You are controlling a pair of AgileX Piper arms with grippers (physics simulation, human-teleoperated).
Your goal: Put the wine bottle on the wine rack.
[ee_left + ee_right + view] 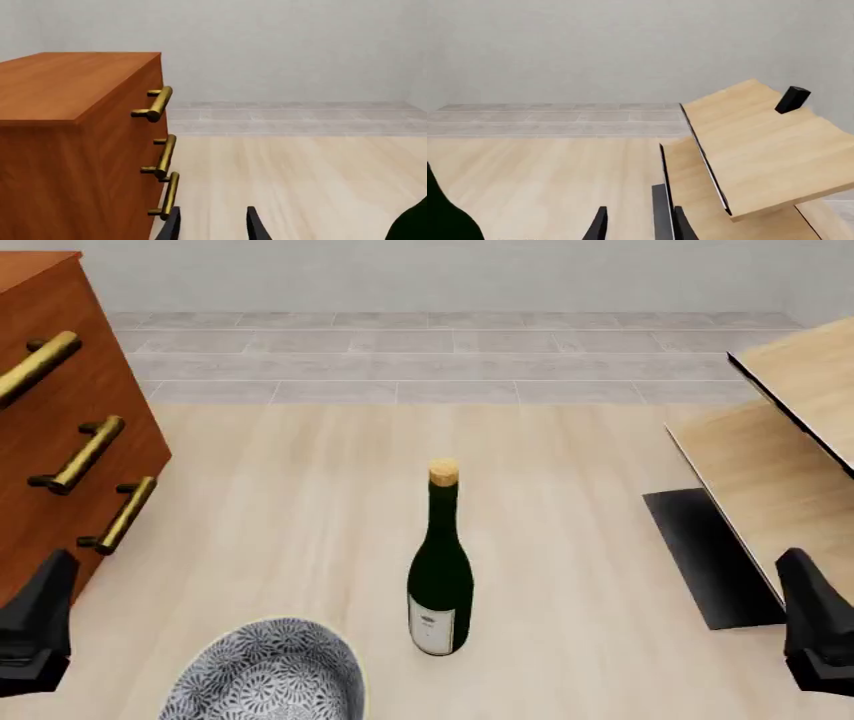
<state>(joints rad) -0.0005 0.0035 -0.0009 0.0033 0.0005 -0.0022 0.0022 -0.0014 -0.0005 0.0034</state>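
The wine bottle (441,575) stands upright mid-table, dark green with a tan cork and a white label low down. The wine rack (781,475), tan slanted panels on a black base plate (705,558), sits at the right; its panels (747,150) fill the right part of the right wrist view. My left gripper (213,227) is open and empty, low at the left near the cabinet. My right gripper (640,227) is open and empty, low at the right in front of the rack. Both are well apart from the bottle. Dark blurs at a corner of each wrist view may be the bottle.
A reddish-brown drawer cabinet (60,430) with brass handles (160,102) stands at the left. A patterned grey-and-white bowl (267,675) sits at the near edge, just left of the bottle. A small black peg (792,99) sticks up from the rack's upper panel.
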